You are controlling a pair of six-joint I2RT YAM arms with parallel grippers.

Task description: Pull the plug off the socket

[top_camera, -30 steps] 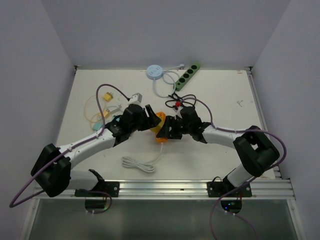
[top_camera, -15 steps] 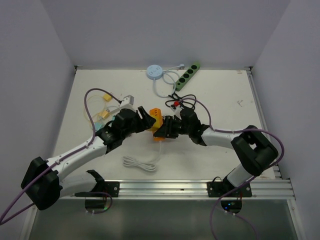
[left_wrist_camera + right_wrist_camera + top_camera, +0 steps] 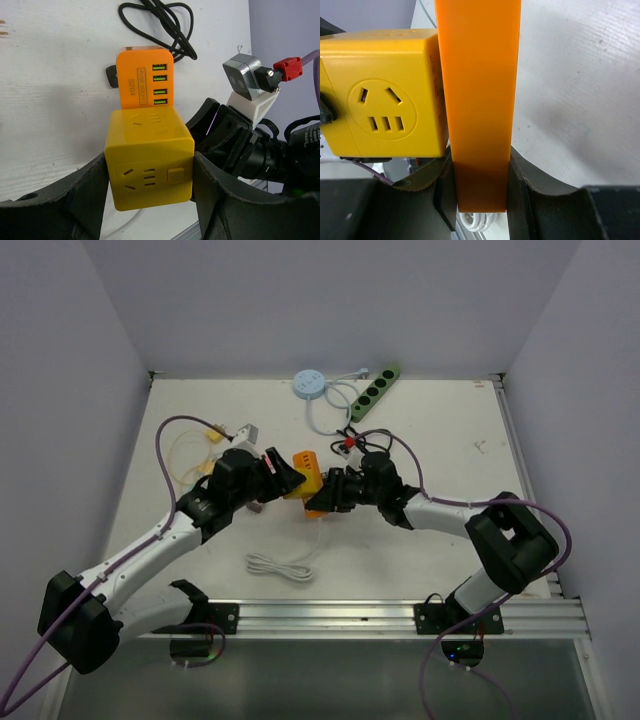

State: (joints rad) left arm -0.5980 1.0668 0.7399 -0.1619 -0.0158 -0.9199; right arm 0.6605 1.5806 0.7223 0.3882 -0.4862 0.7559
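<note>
A yellow cube socket (image 3: 149, 160) sits between my left gripper's (image 3: 150, 197) fingers, which are shut on its two sides. An orange USB charger plug (image 3: 145, 80) sits flush against the cube's far face. My right gripper (image 3: 480, 192) is shut on that orange plug (image 3: 477, 100), with the yellow cube (image 3: 382, 90) pressed against the plug's left side. In the top view the cube (image 3: 303, 472) and the plug (image 3: 318, 504) are held mid-table between the left gripper (image 3: 283, 480) and the right gripper (image 3: 332, 496).
A green power strip (image 3: 375, 392) and a round pale-blue socket (image 3: 308, 385) lie at the back. A black cable (image 3: 350, 435) lies behind the grippers. A coiled white cable (image 3: 280, 568) lies near the front. Small yellow connectors (image 3: 215, 435) lie at left.
Both grippers have carried the cube and plug a little left and farther back. The left arm has swung outward to the left. The right gripper has shut on the plug; the left grip is almost unchanged.
</note>
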